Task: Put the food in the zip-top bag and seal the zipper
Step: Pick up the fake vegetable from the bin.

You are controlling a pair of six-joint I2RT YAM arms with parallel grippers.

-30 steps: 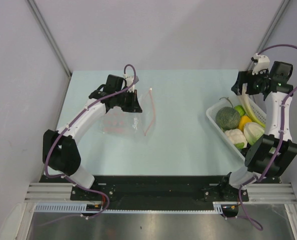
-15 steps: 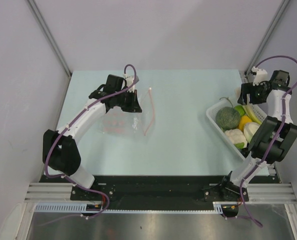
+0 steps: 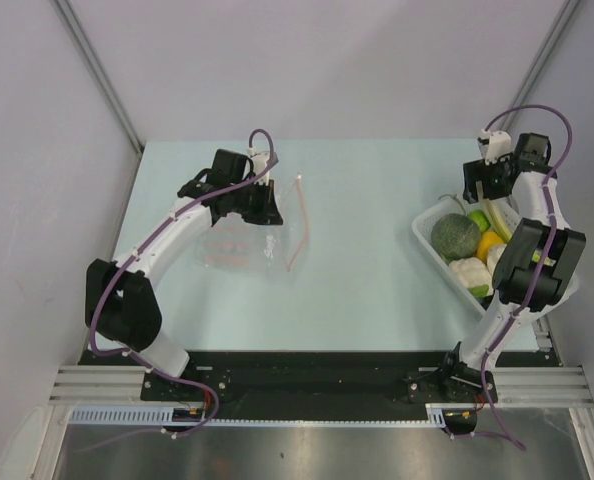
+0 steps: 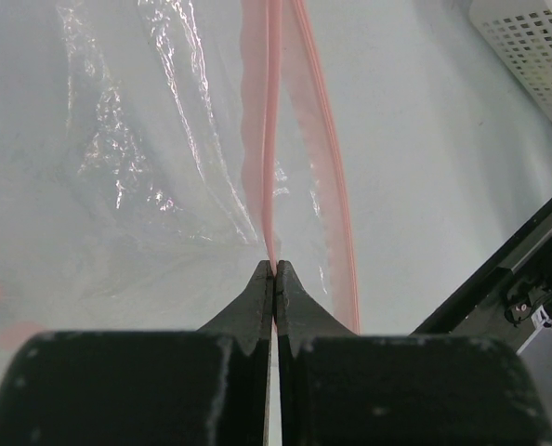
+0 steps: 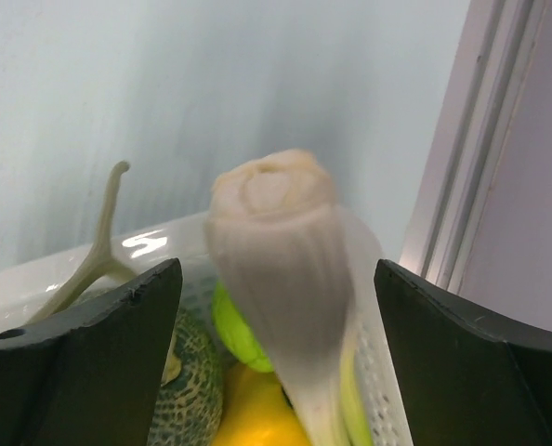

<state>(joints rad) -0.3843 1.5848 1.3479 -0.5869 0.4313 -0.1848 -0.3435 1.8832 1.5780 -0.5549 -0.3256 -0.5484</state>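
The clear zip-top bag [image 3: 262,238] lies on the table at the left, its pink-red zipper strip [image 3: 302,225] along the right edge; the strip also shows in the left wrist view [image 4: 272,158]. My left gripper [image 3: 267,205] is shut on the bag's mouth edge [image 4: 274,265]. The food sits in a white basket [image 3: 429,240] at the right: a green melon [image 3: 455,235], a white cauliflower piece [image 3: 469,273], a yellow fruit [image 5: 257,409] and a long white-green leek [image 5: 285,269]. My right gripper [image 3: 489,185] is open above the basket's far end, its jaws on either side of the leek's white tip without touching it.
The basket's lattice wall shows at the top right of the left wrist view [image 4: 527,46]. The table's right edge and a metal frame rail [image 5: 480,167] run close beside the basket. The melon's pale stem [image 5: 104,242] sticks up.
My right arm has swung in over the far end of the basket, bringing the open gripper around the leek's tip. The left gripper and the bag have not moved.
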